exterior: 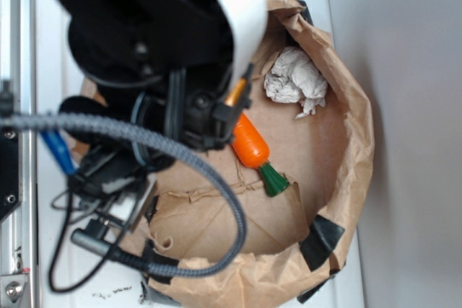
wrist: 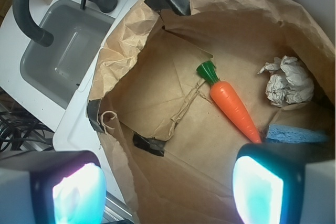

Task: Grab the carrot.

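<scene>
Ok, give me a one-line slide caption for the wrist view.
Open gripper above a paper bag, carrot lying beside a paper wad.

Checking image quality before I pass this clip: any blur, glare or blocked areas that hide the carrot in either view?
Exterior view: the arm looms large, dark and out of focus, covering the carrot's tip; the rest is soft but readable. Wrist view: sharp, carrot fully visible, only mild sheen; the tool's fingers glow cyan and blurred along the bottom edge, with the tip near the right one.
</scene>
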`<action>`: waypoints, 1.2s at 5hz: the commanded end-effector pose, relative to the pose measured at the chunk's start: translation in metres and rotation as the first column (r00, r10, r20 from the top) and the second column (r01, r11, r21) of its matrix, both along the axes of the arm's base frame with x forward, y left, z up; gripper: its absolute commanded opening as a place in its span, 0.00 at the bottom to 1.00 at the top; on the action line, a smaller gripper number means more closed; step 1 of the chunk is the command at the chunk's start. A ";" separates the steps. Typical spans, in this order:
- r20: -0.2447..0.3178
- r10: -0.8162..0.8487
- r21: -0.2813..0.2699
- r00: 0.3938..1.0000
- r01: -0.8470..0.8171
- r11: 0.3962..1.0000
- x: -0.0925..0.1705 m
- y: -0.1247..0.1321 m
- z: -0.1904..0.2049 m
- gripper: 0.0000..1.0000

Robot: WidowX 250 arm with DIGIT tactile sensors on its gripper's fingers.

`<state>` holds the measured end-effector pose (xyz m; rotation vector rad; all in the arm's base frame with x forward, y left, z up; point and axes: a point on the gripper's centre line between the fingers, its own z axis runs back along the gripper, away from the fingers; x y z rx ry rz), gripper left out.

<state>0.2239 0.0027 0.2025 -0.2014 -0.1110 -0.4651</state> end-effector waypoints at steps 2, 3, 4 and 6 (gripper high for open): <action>0.093 -0.103 0.057 0.990 0.098 0.994 -0.004 0.014 -0.060 1.00; 0.091 -0.121 0.117 0.988 0.110 0.987 0.006 0.022 -0.090 1.00; 0.065 -0.107 0.148 0.992 0.097 0.984 0.029 0.017 -0.106 1.00; 0.140 -0.112 0.207 0.984 0.081 0.975 0.059 0.000 -0.122 1.00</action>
